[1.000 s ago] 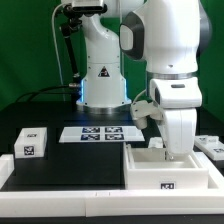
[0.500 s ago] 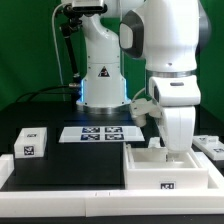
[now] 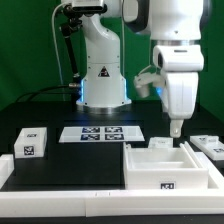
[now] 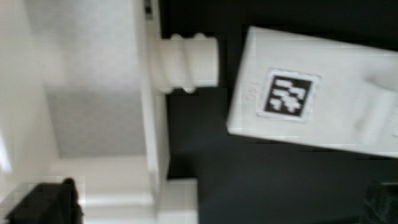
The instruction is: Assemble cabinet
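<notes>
Up and away goes the arm! Compared with a moment back, the gripper (image 3: 176, 128) has climbed out of the cabinet body (image 3: 145, 172) and is now hanging just above the box's open top, on the exterior view's right, touching nothing. Nothing is dangling from it either. The fingers are standing spread: in the wrist view one dark finger (image 4: 48, 205) is peeking in at one edge of the picture and a second dark shape is sitting at the opposite edge (murky against the black surface, mind you). The wide gap between them is holding no part at all.

The cabinet body is sitting where it was, lower right of the exterior view, open side up on the black table (image 3: 70, 168), with one small tag facing the camera on its front wall. The wrist camera is looking down on its white wall, and a round white stub (image 4: 187, 62) is sticking out of that wall toward a tagged white panel (image 4: 320, 95). The panel is lying on the table just beside it, slightly askew to the wall; whether stub and panel are touching I cannot tell.

Over at the exterior view's left edge a small drawer block (image 3: 30, 143) is resting on the table, tags showing, well apart from the box. Between them, further back, the marker board (image 3: 100, 133) is lying flat.
</notes>
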`<act>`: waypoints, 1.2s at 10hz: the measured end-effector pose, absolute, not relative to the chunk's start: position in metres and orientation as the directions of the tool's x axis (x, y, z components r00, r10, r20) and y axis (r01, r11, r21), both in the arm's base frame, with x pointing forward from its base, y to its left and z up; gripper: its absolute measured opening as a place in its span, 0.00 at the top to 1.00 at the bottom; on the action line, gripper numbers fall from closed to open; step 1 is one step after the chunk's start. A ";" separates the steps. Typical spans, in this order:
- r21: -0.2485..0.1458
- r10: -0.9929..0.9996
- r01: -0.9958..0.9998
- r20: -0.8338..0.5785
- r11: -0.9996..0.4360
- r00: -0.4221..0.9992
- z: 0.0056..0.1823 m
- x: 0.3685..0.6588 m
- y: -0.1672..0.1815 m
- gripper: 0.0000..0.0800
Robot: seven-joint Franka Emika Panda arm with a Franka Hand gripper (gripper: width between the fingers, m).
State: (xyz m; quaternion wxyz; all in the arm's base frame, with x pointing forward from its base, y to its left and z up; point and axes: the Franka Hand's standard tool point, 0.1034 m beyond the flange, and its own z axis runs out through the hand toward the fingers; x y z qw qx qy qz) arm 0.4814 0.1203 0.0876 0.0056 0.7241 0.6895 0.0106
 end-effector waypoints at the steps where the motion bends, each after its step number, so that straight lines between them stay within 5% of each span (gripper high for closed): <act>1: 0.054 0.998 0.997 0.034 -0.058 0.057 0.087 0.470 0.139 0.00; 4: 0.089 0.994 0.996 0.109 -0.005 -0.005 0.062 0.456 0.194 0.00; 8: 0.078 0.995 0.997 0.101 -0.017 0.009 0.061 0.457 0.185 0.00; 12: 0.079 0.990 0.996 0.130 0.041 -0.051 0.039 0.437 0.201 0.00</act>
